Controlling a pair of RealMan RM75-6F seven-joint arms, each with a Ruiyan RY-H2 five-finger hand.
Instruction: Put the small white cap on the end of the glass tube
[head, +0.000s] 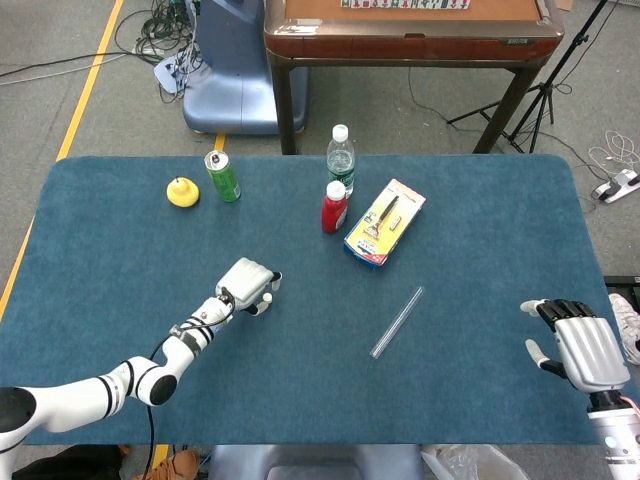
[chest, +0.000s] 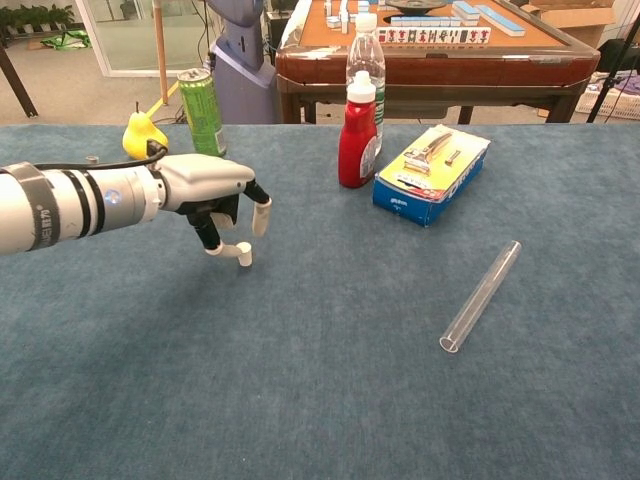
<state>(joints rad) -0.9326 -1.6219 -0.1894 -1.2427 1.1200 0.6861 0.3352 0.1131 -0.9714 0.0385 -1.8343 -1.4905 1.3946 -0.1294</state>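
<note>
Hovering spread-fingered, the left hand (chest: 215, 190) touches the small white cap (chest: 244, 257) on blue felt, gripping nothing.

Small white cap (chest: 244, 257): short cylinder, standing upright on blue table cloth, left of centre, partly hidden from head camera. Glass tube (chest: 481, 295): clear, long, thin, lying flat on cloth, right of centre, set diagonally, open near end toward robot, far end pointing to the right of blue box. Cap and tube well apart.
</note>
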